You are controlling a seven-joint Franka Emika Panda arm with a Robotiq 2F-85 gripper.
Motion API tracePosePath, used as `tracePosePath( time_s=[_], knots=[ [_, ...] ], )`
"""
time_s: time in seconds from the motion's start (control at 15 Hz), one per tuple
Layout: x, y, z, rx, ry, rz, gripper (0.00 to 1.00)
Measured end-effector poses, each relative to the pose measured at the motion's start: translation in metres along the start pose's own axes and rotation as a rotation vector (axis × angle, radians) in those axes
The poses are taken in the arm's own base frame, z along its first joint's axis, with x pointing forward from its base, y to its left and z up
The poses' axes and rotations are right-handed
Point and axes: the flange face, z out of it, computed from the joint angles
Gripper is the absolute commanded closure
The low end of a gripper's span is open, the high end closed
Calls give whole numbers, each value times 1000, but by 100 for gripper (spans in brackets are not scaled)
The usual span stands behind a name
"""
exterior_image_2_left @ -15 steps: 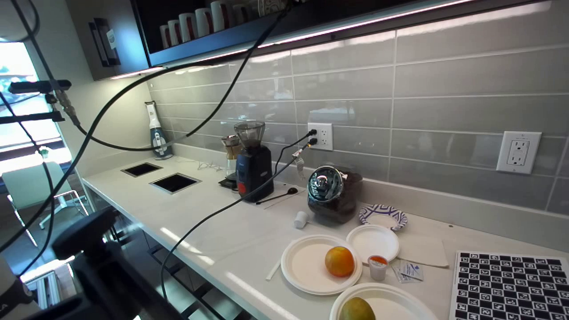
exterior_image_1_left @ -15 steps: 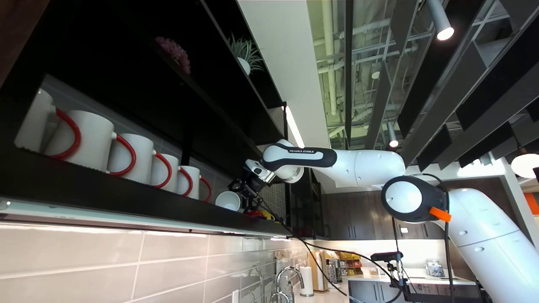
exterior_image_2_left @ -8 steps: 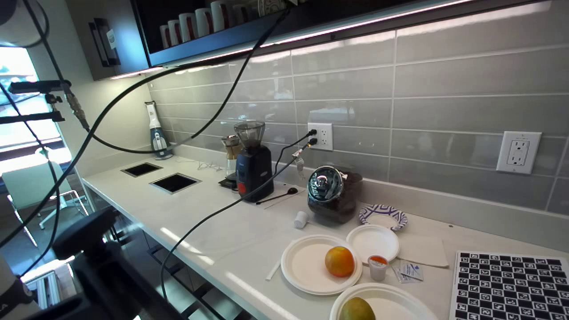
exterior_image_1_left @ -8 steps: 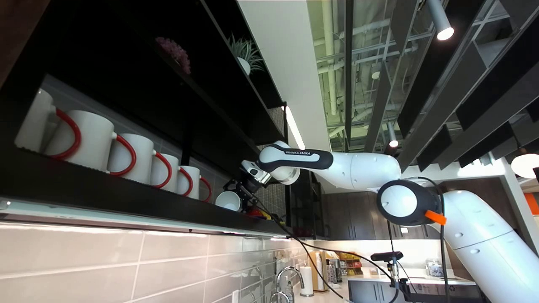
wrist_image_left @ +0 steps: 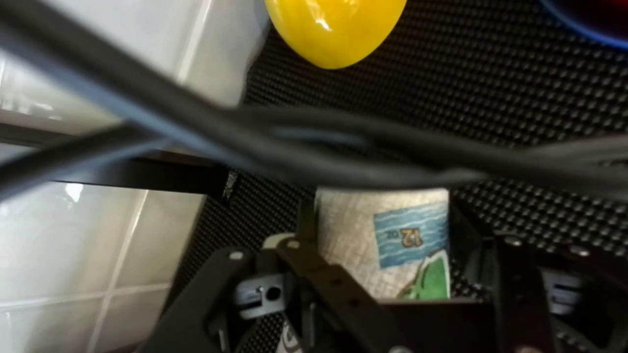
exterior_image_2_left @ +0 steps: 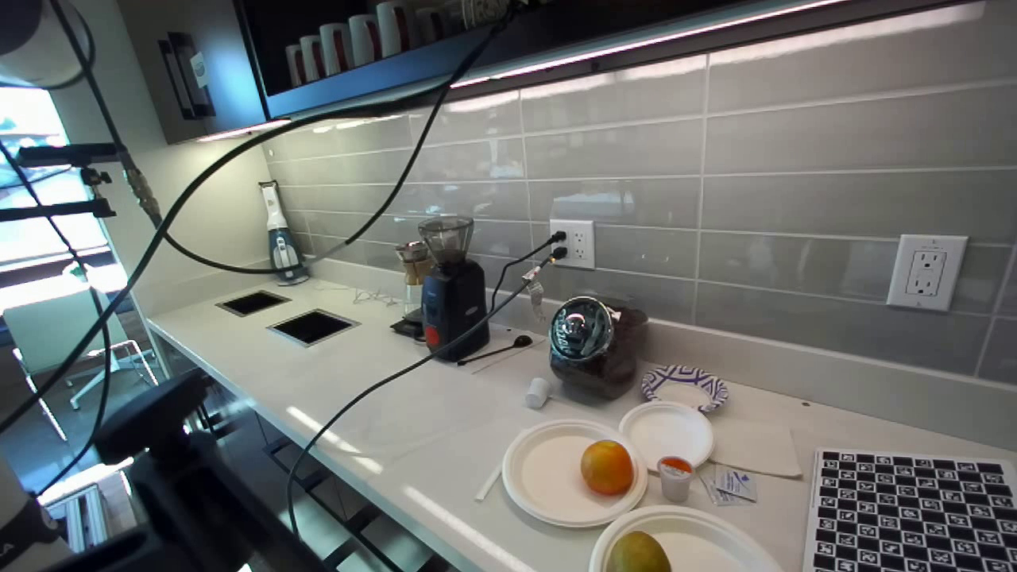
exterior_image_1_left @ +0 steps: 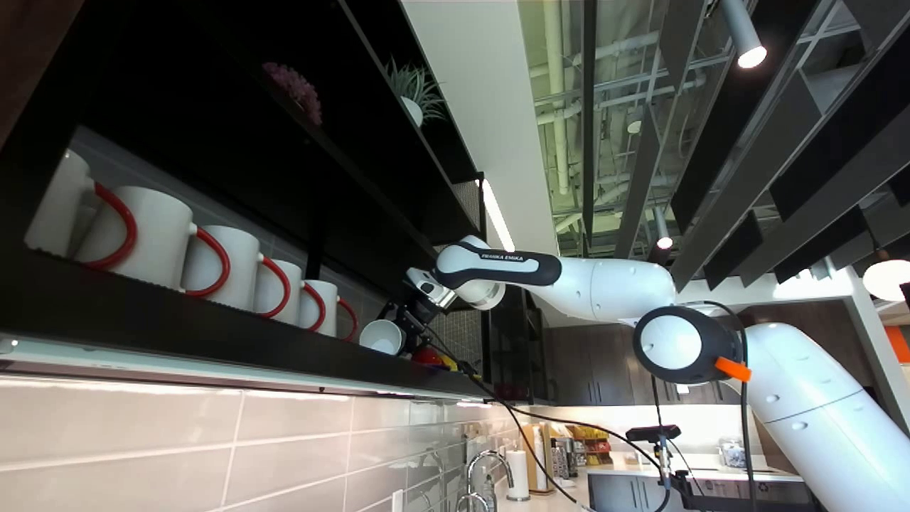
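Observation:
A printed paper cup (wrist_image_left: 363, 230) with a blue patch and a green drawing fills the space between my fingers in the wrist view. My gripper (wrist_image_left: 382, 225) is closing on it, one finger on each side. In an exterior view the same pale cup (exterior_image_1_left: 382, 336) shows its mouth, tipped, over the front edge of the dark shelf (exterior_image_1_left: 234, 323), with the black fingers behind it. A glossy yellow object (wrist_image_left: 338, 34) lies on the black textured mat farther along. Part of a blue object (wrist_image_left: 593, 24) shows in the corner. The cup's lower end is hidden by the gripper.
White mugs with red handles, such as one mug (exterior_image_1_left: 224, 263), line the shelf beside the cup. Black cables (wrist_image_left: 294, 142) cross close before the wrist camera. A red object (exterior_image_1_left: 426, 355) sits under the gripper. An upper shelf overhangs. Below is a counter (exterior_image_2_left: 413, 397) with plates.
The arm has shifted slightly left in an exterior view. The gripper has closed in around the cup, and the cup has moved a little left and up in the last half second.

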Motion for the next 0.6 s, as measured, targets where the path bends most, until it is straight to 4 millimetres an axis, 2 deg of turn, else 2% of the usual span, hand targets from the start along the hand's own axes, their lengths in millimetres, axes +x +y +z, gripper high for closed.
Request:
tracePosePath(
  time_s=[0.4,0.6],
  knots=[
    [7,18,-32,-22,-77,-10,58],
    [16,21,-32,13,-154,18,58]
  ],
)
